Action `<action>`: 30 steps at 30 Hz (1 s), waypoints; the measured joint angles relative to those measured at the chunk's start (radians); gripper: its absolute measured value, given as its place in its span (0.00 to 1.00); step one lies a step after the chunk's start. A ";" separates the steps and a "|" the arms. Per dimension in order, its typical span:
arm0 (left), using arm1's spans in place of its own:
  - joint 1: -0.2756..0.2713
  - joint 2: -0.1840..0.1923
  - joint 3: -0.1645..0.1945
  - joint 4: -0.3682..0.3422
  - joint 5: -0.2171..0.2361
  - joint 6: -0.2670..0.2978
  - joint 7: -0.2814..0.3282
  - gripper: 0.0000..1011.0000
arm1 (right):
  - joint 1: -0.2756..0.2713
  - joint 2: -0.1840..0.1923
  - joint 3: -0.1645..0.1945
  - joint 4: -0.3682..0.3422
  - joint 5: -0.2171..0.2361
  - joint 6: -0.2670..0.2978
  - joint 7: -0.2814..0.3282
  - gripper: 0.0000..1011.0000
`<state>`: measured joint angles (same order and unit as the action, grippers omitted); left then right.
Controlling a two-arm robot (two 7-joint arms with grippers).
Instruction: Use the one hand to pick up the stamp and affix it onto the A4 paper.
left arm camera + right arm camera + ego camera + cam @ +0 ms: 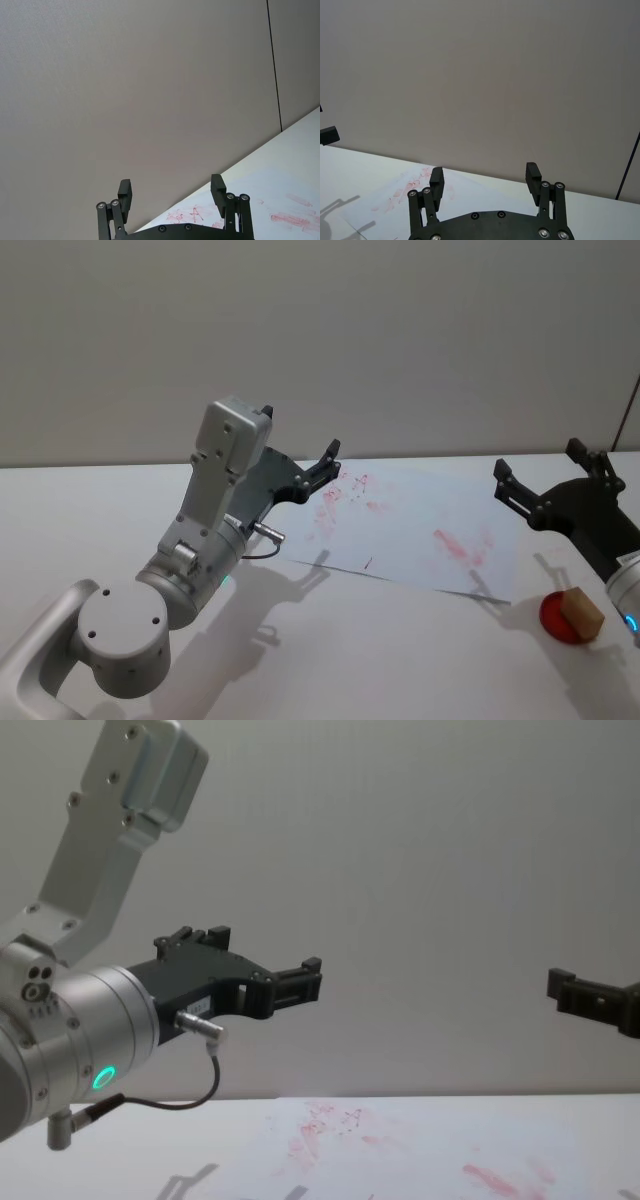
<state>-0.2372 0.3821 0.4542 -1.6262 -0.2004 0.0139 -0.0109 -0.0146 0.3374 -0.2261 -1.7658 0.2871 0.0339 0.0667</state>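
Right end effector wide open, empty, hovering beside paper | stamp sits on red pad near its wrist | left end effector open, idle over paper | risk: skewed pinch tips stamp

The right tool is cut by the chest view's right edge, the A4 paper by its bottom.

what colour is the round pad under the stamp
Red pad under the stamp; head view.
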 joint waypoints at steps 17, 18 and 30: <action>0.000 0.000 0.000 0.000 0.000 0.000 0.000 0.99 | 0.000 0.000 0.000 -0.001 0.000 0.000 0.000 0.99; 0.000 0.000 0.000 0.000 0.000 0.000 0.000 0.99 | 0.000 0.000 0.000 -0.001 0.000 0.000 0.000 0.99; 0.000 0.000 0.000 0.000 0.000 0.000 0.000 0.99 | 0.002 0.011 0.012 0.002 0.016 0.002 0.019 0.99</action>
<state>-0.2372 0.3821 0.4542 -1.6262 -0.2004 0.0139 -0.0109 -0.0123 0.3486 -0.2144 -1.7634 0.3036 0.0364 0.0856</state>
